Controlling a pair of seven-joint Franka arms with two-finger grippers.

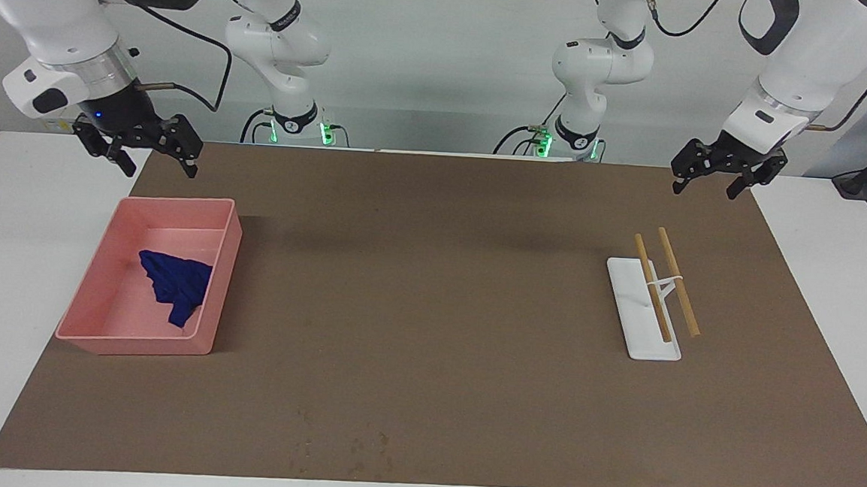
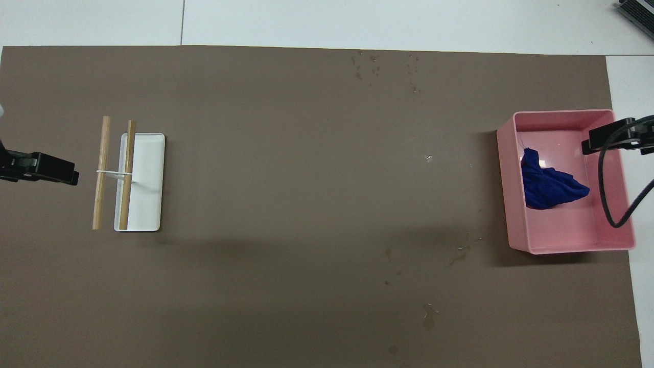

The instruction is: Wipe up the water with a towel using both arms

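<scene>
The deep-blue towel (image 1: 175, 284) (image 2: 549, 186) lies crumpled inside a pink bin (image 1: 221, 276) (image 2: 511, 179) at the right arm's end of the mat. A thin glossy streak of water (image 2: 462, 251) sits on the brown mat beside the bin's corner nearer the robots. My right gripper (image 1: 159, 169) (image 2: 608, 139) hangs open and empty in the air over the bin's outer rim, well clear of the towel. My left gripper (image 1: 704, 189) (image 2: 56, 173) waits open and empty over the mat's edge at the left arm's end.
A white tray (image 1: 635, 327) (image 2: 148, 174) carrying two wooden sticks (image 1: 676, 281) stands at the left arm's end of the mat. Faint dark specks (image 1: 361, 446) (image 2: 368, 66) dot the mat along its edge farthest from the robots.
</scene>
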